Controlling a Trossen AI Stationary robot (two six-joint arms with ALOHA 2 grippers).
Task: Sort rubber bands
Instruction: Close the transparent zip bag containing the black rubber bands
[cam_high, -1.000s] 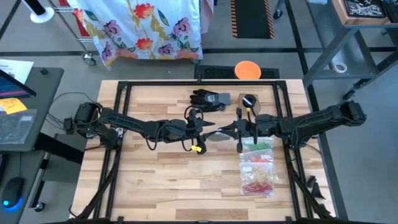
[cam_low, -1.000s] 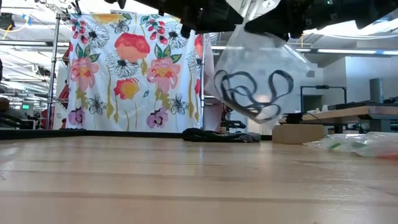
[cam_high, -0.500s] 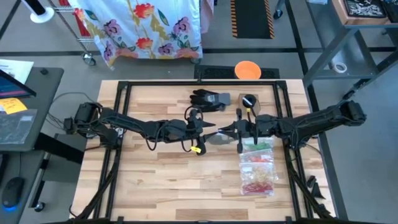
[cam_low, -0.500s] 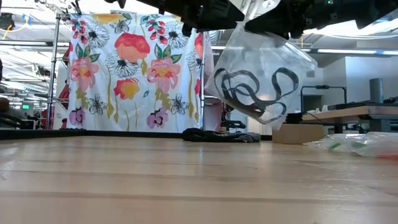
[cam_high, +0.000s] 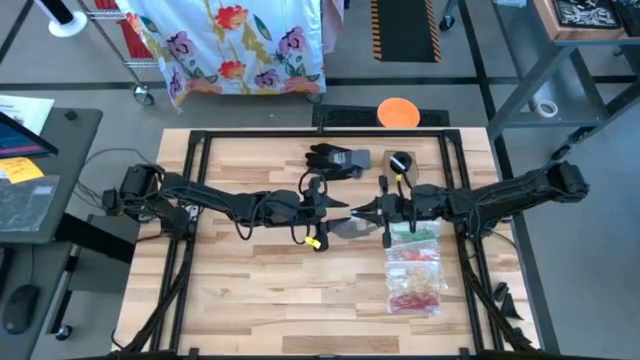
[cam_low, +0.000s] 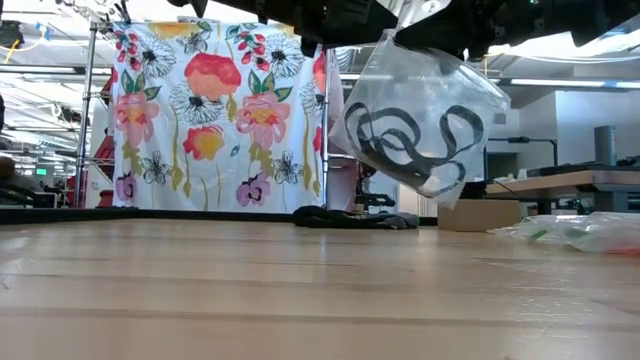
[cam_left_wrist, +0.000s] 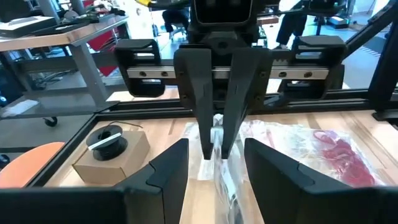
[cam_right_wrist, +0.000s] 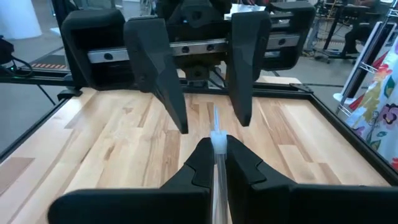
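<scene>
Rubber bands (cam_low: 405, 140), black ones, hang in a clear bag (cam_low: 425, 95) above the tabletop (cam_high: 260, 290), beside the black glove (cam_high: 335, 158). The right gripper (cam_right_wrist: 214, 140) pinches the bag's edge; the left gripper (cam_left_wrist: 214, 163) is spread around it. If the thin plastic slips, the bag could drop and spill.

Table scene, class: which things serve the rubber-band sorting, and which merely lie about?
Job:
- black rubber bands in a clear bag, pinched by the right gripper
- left gripper, open beside it
- bagged coloured bands

Lying about:
- black glove
- cardboard box
- orange disc
</scene>
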